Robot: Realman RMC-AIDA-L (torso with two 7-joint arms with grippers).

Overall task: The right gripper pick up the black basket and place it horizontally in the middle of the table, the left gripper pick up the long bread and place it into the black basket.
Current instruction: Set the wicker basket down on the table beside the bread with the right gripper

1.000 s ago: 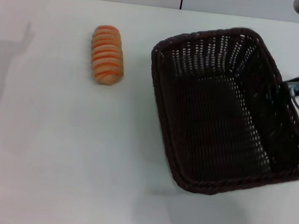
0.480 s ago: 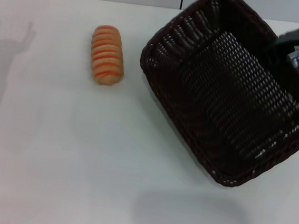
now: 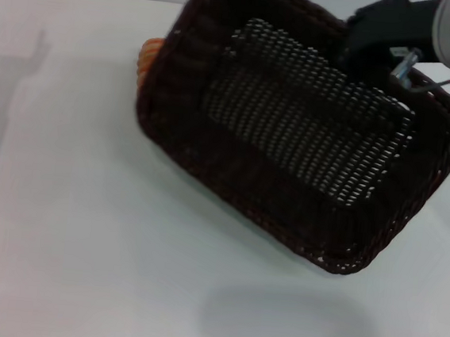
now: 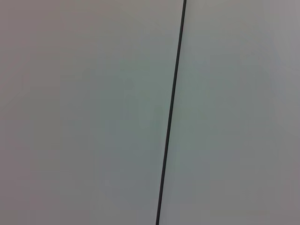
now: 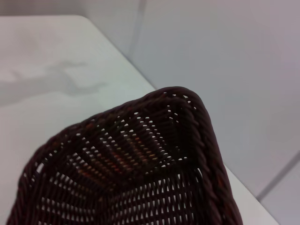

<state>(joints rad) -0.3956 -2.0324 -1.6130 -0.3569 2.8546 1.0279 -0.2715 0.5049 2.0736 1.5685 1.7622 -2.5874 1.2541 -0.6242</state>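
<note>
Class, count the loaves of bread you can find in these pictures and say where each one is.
1. The bread lies on the table at the far left, mostly hidden behind the basket lifted by the right gripper. More could be hidden behind it.

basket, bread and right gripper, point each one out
basket [image 3: 233,169], head view, near woven side wall
bread [image 3: 148,54], head view, orange end peeking past the basket
right gripper [image 3: 372,47], head view, black body at the basket's far rim

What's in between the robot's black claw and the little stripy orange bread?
The dark woven wicker basket, lifted and tilted by the right gripper, covers most of the stripy orange bread; the head view shows this.
</note>
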